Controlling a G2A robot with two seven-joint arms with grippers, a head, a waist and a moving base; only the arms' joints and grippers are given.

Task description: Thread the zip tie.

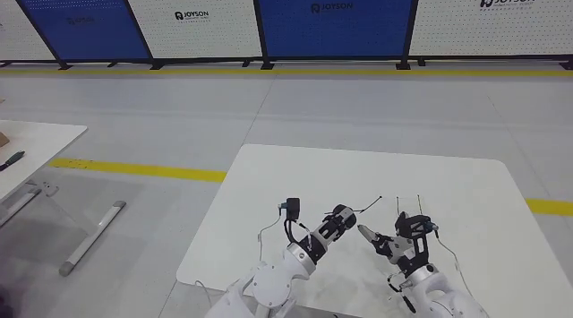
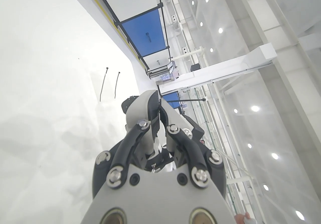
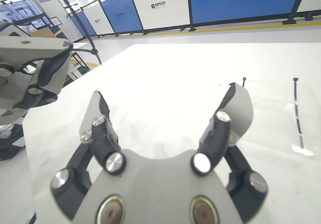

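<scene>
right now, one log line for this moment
left gripper: holding zip tie | right gripper: open, empty | spare ties: two, on table | threading: done

My left gripper (image 2: 158, 107) and right gripper (image 3: 166, 90) are the same build. Pale grey curved finger shells, black ribbed pads (image 3: 104, 106), black linkage bars, round silver screws (image 3: 115, 161) at each pivot. Flat grey palm plate (image 3: 155, 184) with two brass-ringed ports. White forearms (image 1: 273, 282), black wrist sections, thin black cables (image 1: 286, 221).
</scene>
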